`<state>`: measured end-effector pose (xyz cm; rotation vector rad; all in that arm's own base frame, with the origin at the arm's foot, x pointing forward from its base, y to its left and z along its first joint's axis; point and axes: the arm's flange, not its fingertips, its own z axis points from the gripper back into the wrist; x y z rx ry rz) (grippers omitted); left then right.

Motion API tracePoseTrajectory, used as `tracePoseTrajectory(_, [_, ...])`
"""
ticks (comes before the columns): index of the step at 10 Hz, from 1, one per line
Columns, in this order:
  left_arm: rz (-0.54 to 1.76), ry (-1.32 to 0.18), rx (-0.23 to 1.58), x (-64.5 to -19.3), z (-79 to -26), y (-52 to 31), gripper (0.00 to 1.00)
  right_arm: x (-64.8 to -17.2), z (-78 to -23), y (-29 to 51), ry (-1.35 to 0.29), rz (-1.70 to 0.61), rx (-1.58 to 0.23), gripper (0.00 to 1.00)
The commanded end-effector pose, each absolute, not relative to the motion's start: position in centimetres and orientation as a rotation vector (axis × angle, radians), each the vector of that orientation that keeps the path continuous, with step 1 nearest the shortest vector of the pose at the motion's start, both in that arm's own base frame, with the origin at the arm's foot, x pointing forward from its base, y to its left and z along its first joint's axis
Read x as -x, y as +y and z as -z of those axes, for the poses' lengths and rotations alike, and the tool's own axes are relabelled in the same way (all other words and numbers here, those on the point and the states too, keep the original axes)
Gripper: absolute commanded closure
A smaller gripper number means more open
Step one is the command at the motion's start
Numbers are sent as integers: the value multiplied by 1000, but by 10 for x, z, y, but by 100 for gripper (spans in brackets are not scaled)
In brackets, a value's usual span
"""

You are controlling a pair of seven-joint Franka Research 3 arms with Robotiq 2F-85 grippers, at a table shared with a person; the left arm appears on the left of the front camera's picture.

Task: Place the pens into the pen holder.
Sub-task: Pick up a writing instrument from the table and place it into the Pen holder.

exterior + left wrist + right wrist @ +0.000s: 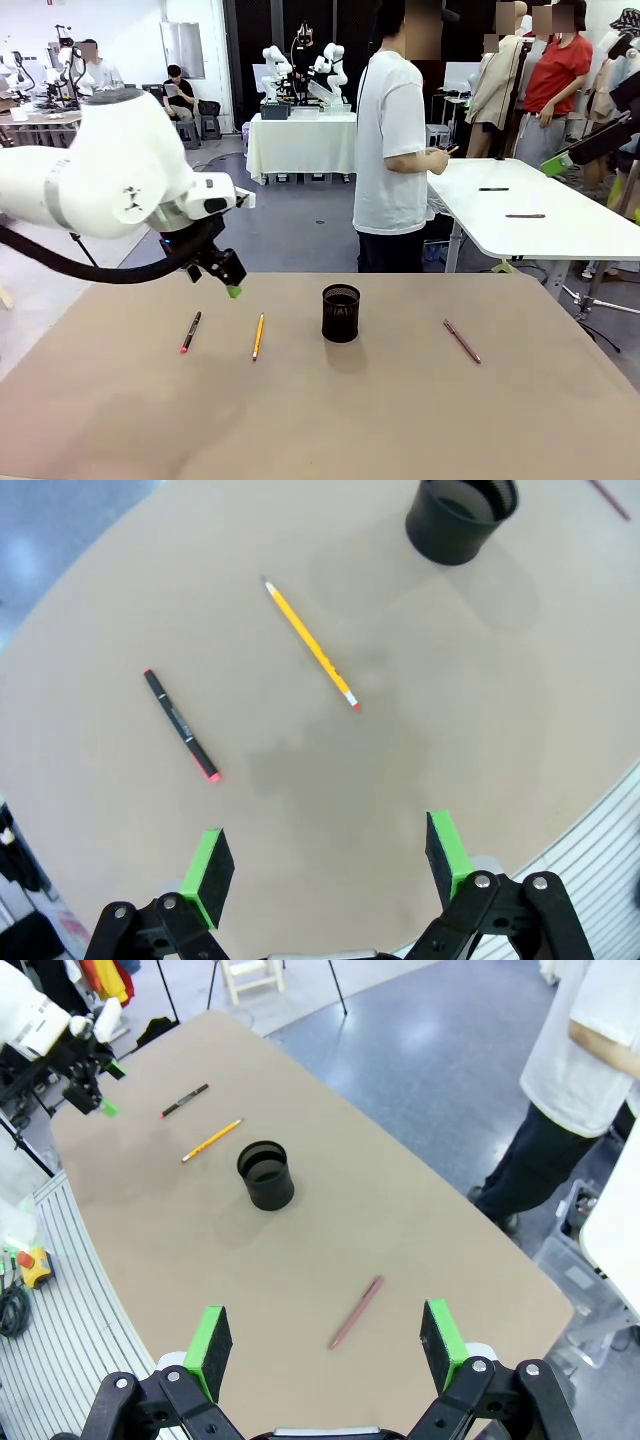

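Firstly, the left gripper stands released, its green pads wide apart with nothing between them, hanging above the brown table. In the left wrist view the black pen lies at 11 o'clock from the gripper. Its long axis runs 11 to 5 o'clock, with the pink-red end nearest the gripper. The yellow-orange pencil lies at 12 o'clock, roughly parallel to the pen and apart from it. Its sharpened point faces 11 o'clock and its pink eraser faces 5 o'clock.

The right gripper is likewise released and grips nothing. In the right wrist view the dark red pen lies flat just ahead of it at 12 o'clock, its axis running 1 to 7 o'clock.

The pen holder is a black mesh cylinder with a solid rim, standing upright with its mouth open. In the front view the pencil lies at its 9 o'clock, the black pen farther out on the same side, and the dark red pen well apart at 3 o'clock. All three lie flat on the matte table, outside the holder.
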<state>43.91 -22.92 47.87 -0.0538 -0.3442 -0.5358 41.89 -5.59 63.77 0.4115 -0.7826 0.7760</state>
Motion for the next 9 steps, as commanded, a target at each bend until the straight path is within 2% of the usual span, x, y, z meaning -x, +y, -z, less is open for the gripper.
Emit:
tracePoseTrajectory(1, [466, -312, 17, -463, -470, -251, 0, -420, -639, -55, -796, -779, -424, 0])
tracePoseTrajectory(2, [424, -310, -28, -478, -459, -255, 0, -420, -639, -55, -796, -779, -424, 0])
tracePoseTrajectory(7, [343, -211, -29, -541, -389, -284, 0, -420, -639, -55, -796, -779, -424, 0])
tracePoseTrajectory(9, [322, -184, -10, -552, -362, -295, 0, -420, -639, -55, -796, -779, -424, 0])
